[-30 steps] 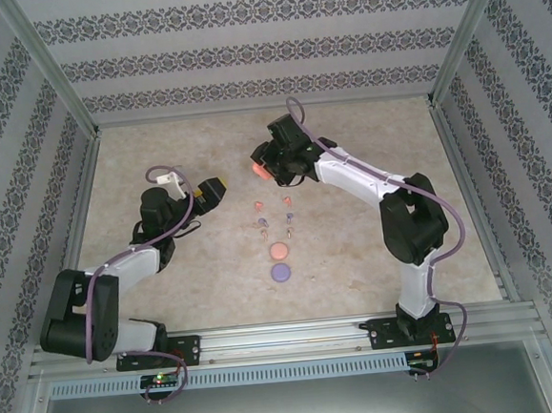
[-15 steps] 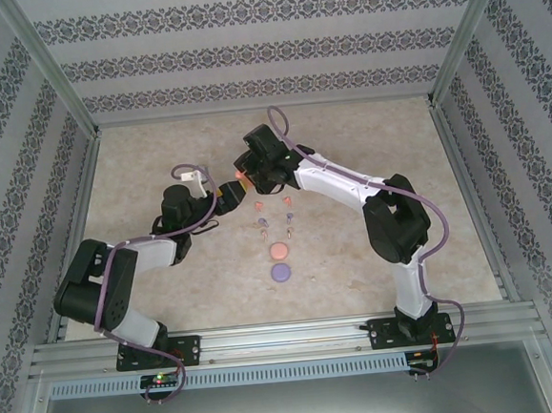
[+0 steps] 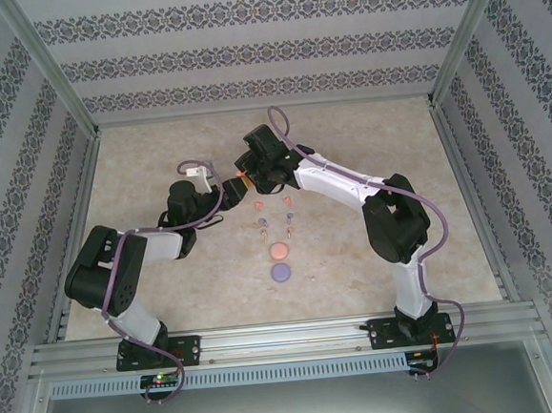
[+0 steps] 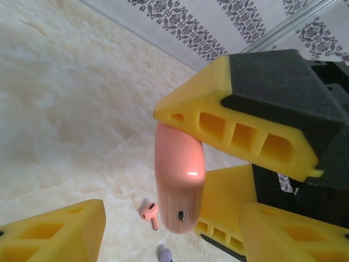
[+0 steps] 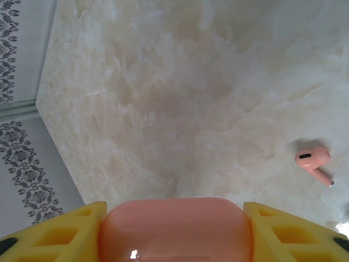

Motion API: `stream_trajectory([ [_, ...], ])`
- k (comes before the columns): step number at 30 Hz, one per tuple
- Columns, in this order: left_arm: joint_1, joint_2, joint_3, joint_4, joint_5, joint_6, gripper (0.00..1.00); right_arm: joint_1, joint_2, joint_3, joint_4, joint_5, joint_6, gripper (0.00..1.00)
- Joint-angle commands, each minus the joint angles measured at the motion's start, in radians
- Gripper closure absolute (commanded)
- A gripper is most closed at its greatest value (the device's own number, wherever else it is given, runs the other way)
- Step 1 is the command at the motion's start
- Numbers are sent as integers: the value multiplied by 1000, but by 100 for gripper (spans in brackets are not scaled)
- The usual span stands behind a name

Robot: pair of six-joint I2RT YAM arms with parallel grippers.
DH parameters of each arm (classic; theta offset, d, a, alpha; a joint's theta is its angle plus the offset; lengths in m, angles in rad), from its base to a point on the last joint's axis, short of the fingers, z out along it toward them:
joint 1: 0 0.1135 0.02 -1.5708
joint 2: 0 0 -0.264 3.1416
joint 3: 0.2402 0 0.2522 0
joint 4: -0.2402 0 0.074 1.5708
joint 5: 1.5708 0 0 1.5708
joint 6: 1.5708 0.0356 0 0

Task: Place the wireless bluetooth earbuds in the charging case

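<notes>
My right gripper (image 3: 244,176) is shut on a coral-pink charging case (image 5: 174,229), closed and held above the table; the case fills the space between its yellow fingers (image 5: 60,229). In the left wrist view the same case (image 4: 179,174) hangs between those fingers. My left gripper (image 3: 225,191) is open right beside it, its fingertips (image 4: 65,229) on either side below the case and not touching it. Several tiny earbuds lie in pairs on the table: coral (image 3: 257,206), purple (image 3: 262,223), pale salmon (image 3: 285,233). One pink bud (image 5: 313,161) and a purple one (image 4: 165,254) lie below the grippers.
A round salmon case (image 3: 279,251) and a purple case (image 3: 280,272) lie on the marbled table (image 3: 378,160) just near of the earbuds. Patterned walls and metal frame posts (image 3: 67,108) enclose the table on three sides.
The right gripper carried the case leftward, then held still. The left arm swung forward and right, bringing its open gripper up against the held case.
</notes>
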Motion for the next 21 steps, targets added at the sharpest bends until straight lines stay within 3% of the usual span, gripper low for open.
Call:
stream_trajectory([
  [1,-17,18,28,72,-7,2,36,16,-7,13,3,18,6,53],
  [21,-33,56,51,98,-54,-6,57,18,-23,-20,38,3,21,53],
])
